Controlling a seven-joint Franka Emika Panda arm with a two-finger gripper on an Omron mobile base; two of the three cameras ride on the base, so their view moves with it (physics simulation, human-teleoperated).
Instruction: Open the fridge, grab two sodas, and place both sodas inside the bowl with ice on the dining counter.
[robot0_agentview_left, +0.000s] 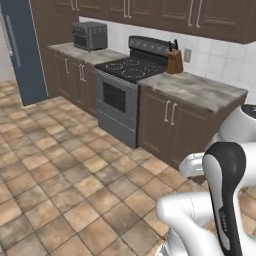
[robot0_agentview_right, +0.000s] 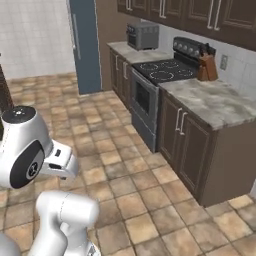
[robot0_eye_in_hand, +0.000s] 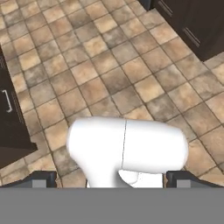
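The slate-blue fridge (robot0_agentview_left: 22, 55) stands far off at the back left, its doors closed, with a long grey handle; it also rises at the top of the right base view (robot0_agentview_right: 85, 45). My gripper (robot0_eye_in_hand: 113, 180) is open, with a dark fingertip (robot0_eye_in_hand: 43, 179) at each lower corner of the hand view and nothing between them. It hangs over brown floor tiles, well short of the fridge. The sodas are hidden, and the bowl and the dining counter are out of view.
Brown cabinets with a marbled counter top (robot0_agentview_left: 200, 90) run along the right, holding a black stove (robot0_agentview_left: 130, 67), a toaster oven (robot0_agentview_left: 90, 36) and a knife block (robot0_agentview_left: 175, 62). Tiled floor (robot0_agentview_left: 60, 175) stretches toward the fridge. Dark cabinet fronts (robot0_eye_in_hand: 11, 122) flank the hand view.
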